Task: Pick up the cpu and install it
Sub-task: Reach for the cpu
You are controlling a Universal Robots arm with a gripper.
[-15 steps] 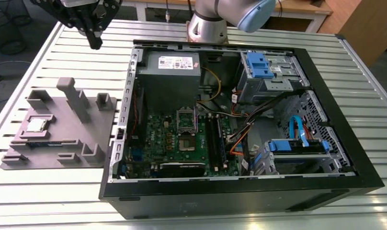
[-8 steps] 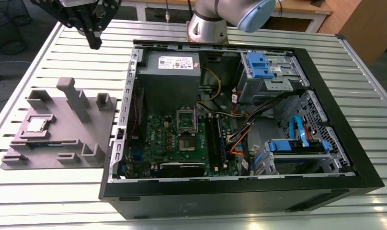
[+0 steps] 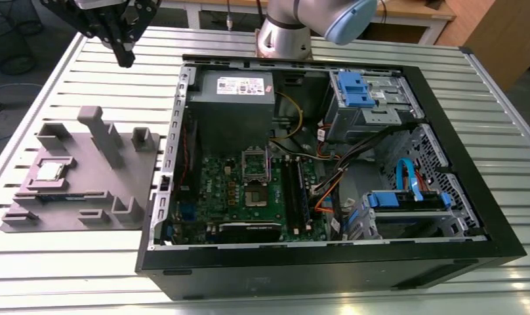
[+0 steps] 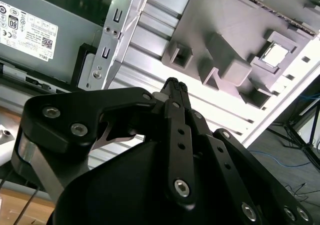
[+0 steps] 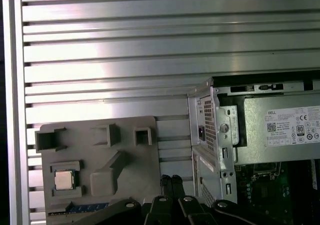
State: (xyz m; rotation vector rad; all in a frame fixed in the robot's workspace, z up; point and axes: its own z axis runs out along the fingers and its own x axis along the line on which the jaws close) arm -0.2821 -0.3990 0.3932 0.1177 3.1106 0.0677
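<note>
Starting at the exterior view's left, there's dark floor with a few loose cables (image 3: 7,39). Then comes your work surface, one ribbed silver aluminium table (image 3: 73,275) built from long slats, which shines bright in both wrist views. On it sits one grey plastic parts fixture (image 3: 94,180) with blocky posts and pockets. The cpu (image 3: 52,172), a single small square chip with a silver metal top, lies flat in a pocket on that fixture, outside the computer. You can also see it in the first wrist view (image 5: 64,180) and the second wrist view (image 4: 275,55). One narrow green-blue strip (image 3: 60,195) lies in a slot just beside it. Your black gripper (image 3: 125,60) hangs over the table past the fixture's far edge, well apart from the cpu. Its fingers (image 5: 170,181) are pressed together with nothing between them. Further right is one big black open computer case (image 3: 317,266) lying on its side. Inside I count one grey metal power supply box (image 3: 234,88), one green motherboard (image 3: 239,197) and two blue plastic drive carriers (image 3: 353,85) (image 3: 405,200). The silver robot arm base (image 3: 287,36) stands behind the case, and past the table on the exterior view's right there's brown wooden furniture (image 3: 501,33).
</note>
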